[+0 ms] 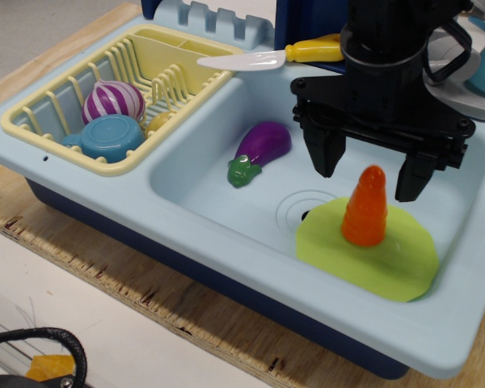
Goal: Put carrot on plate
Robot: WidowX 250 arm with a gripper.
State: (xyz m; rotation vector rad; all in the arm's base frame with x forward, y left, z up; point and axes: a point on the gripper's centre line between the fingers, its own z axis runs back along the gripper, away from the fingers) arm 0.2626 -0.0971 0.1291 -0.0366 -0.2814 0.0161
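You are at the release step, and your next move is likely a straight lift clear so neither finger tips the carrot. Your pincer [370,172] is spread wide, released, gripping nothing, its fingers apart from the carrot [365,207] on either side. The carrot stands upright, tip at twelve o'clock, on the plate [404,271], left of its centre. The plate lies in the sink [202,190], with the eggplant [260,150] toward ten o'clock.

No text, label, brand, number or sign can be read on anything in view; all toy and sink surfaces are seen unmarked
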